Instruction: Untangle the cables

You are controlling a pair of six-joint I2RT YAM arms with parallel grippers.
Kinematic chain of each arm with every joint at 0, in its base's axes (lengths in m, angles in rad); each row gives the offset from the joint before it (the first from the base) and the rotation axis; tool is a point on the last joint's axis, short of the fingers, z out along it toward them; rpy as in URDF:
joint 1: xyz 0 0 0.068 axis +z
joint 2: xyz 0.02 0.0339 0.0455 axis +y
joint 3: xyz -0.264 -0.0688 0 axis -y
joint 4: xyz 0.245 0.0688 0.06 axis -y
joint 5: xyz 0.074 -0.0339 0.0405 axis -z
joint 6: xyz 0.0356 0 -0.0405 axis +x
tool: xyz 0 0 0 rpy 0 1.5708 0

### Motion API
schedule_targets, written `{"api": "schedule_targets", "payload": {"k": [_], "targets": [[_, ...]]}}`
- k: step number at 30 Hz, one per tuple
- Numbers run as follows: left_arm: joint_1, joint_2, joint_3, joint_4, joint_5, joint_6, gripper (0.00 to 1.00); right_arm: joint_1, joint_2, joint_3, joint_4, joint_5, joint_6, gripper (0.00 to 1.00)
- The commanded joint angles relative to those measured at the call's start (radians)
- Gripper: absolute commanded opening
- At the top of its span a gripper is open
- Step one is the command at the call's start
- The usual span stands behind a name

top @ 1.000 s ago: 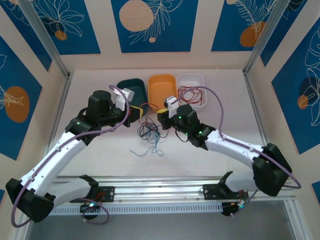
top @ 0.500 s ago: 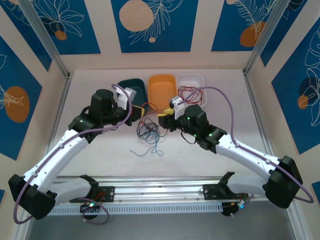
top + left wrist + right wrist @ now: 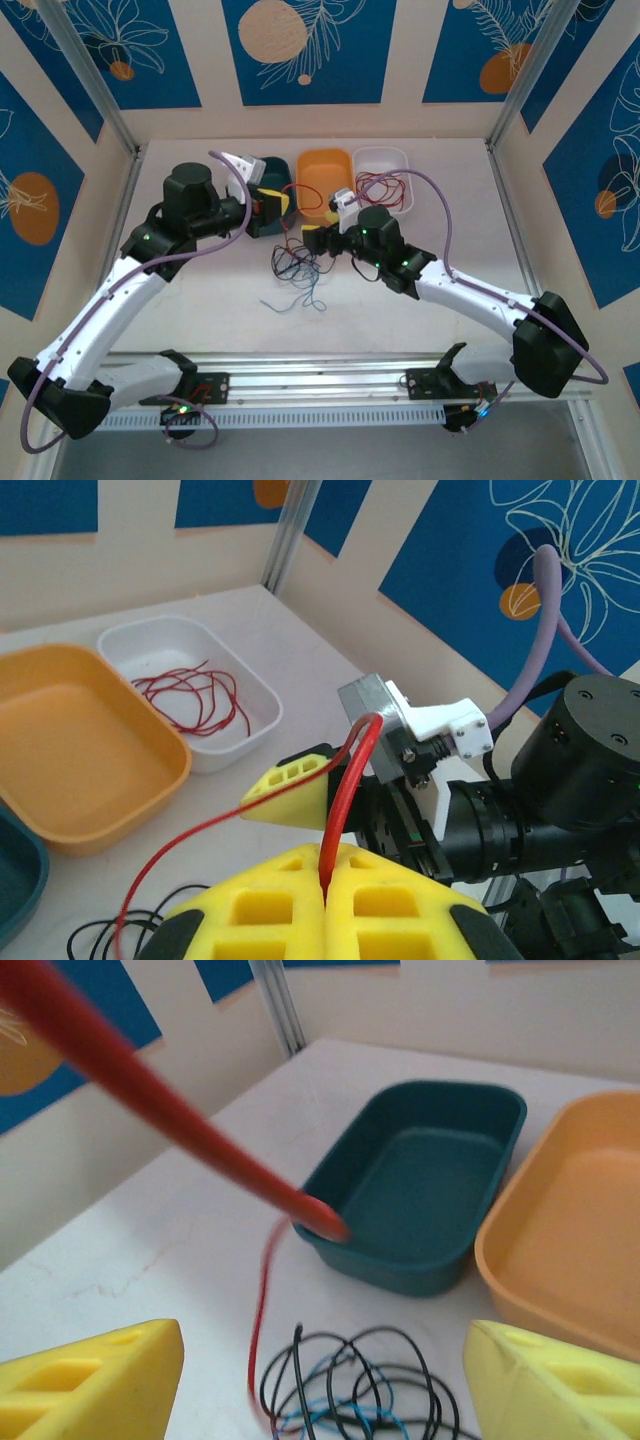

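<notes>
Left wrist view: the left gripper [image 3: 325, 868] is pressed together, pinching 1 red cable [image 3: 345, 790] that rises from its fingers and arcs down toward the table [image 3: 300, 670].

Right wrist view: the right gripper [image 3: 322, 1360], jaws spread and holding nothing, is poised over the black-and-blue tangle [image 3: 350, 1385], just in front of the teal bin [image 3: 420, 1190].

Top view: 1 coiled red cable [image 3: 385, 188] lies in the white bin [image 3: 382, 151].

Judged step: freeing the red strand. Draw it slowly up and away, so the other strands do not follow.
</notes>
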Motion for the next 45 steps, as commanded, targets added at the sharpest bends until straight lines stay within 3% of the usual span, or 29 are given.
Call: {"api": "schedule_targets", "payload": {"k": [1, 6, 10, 12, 17, 22, 25, 31, 36, 41, 45], "targets": [[0.009, -0.014, 0.037, 0.026, 0.037, 0.019, 0.00, -0.005, 0.013, 0.048, 0.101, 0.039, 0.011, 0.74], [0.009, -0.020, 0.070, 0.020, 0.040, 0.031, 0.00, -0.025, 0.029, 0.075, 0.127, 0.057, 0.009, 0.75], [0.009, -0.027, 0.081, 0.019, 0.044, 0.036, 0.00, -0.034, 0.010, 0.088, 0.118, 0.034, 0.001, 0.68], [0.009, -0.028, 0.079, 0.016, 0.043, 0.036, 0.00, -0.034, -0.012, 0.086, 0.108, 0.025, -0.003, 0.60], [0.010, -0.033, 0.060, 0.017, 0.020, 0.034, 0.00, -0.038, -0.082, 0.056, 0.083, -0.012, 0.006, 0.25], [0.016, -0.021, 0.052, 0.019, 0.009, 0.025, 0.00, -0.036, -0.148, 0.042, 0.021, -0.045, 0.025, 0.05], [0.018, -0.009, 0.047, 0.016, -0.001, 0.023, 0.00, -0.036, -0.182, 0.053, -0.034, -0.053, 0.049, 0.00], [0.023, 0.039, -0.011, 0.021, -0.018, -0.001, 0.00, -0.036, -0.220, 0.142, -0.232, -0.098, 0.124, 0.00], [0.017, 0.121, -0.146, 0.187, 0.102, -0.131, 0.00, -0.047, -0.205, 0.243, -0.408, -0.095, 0.201, 0.00], [-0.036, 0.202, -0.216, 0.337, 0.125, -0.210, 0.02, -0.114, -0.151, 0.354, -0.578, -0.117, 0.301, 0.00], [-0.080, 0.256, -0.232, 0.423, 0.141, -0.246, 0.07, -0.162, -0.121, 0.380, -0.606, -0.111, 0.308, 0.00]]}}
